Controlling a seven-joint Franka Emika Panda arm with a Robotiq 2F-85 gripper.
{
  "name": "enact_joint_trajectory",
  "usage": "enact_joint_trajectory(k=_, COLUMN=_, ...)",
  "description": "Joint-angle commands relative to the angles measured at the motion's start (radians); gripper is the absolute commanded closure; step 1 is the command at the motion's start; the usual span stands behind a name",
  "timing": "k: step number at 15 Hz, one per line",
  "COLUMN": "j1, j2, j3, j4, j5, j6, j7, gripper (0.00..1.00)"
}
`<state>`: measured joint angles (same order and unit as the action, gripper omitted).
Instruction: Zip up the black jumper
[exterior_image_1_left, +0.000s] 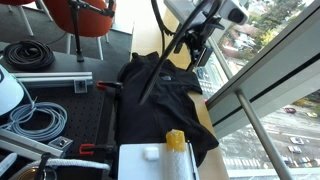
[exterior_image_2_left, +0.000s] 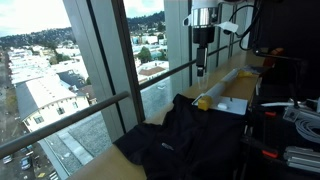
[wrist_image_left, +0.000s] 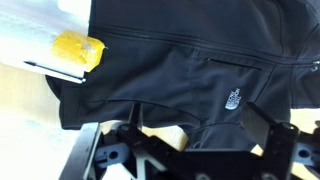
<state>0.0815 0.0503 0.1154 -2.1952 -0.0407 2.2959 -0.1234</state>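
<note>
From my remote station: the black jumper (exterior_image_1_left: 165, 95) lies chest-up, spread across the surface (wrist_image_left: 25, 120) and rumpled into soft folds. It is a dark fleece-like garment, and both exterior views show it spread fairly flat along the surface. In the wrist view its small pale logo (wrist_image_left: 232, 99) sits right of centre. I cannot tell whether the zip is closed.
</note>
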Motion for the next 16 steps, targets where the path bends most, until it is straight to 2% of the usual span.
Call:
enact_joint_trajectory(k=1, j1=-0.017, j2=-0.09, j3=-0.026, j4=0.041, j5=0.052, j6=-0.124, j7=-0.046, gripper=0.0)
enact_joint_trajectory(k=4, j1=-0.019, j2=-0.159, j3=-0.041, j4=0.051, j5=0.077, j6=-0.181, j7=-0.064, gripper=0.0)
enact_joint_trajectory(k=5, j1=-0.015, j2=-0.111, j3=-0.036, j4=0.052, j5=0.051, j6=-0.137, j7=-0.04, gripper=0.0)
enact_joint_trajectory(k=8, j1=-0.014, j2=-0.151, j3=-0.04, j4=0.053, j5=0.061, j6=-0.162, j7=-0.042, gripper=0.0)
enact_joint_trajectory(k=16, j1=-0.014, j2=-0.149, j3=-0.04, j4=0.05, j5=0.063, j6=-0.162, j7=-0.042, gripper=0.0)
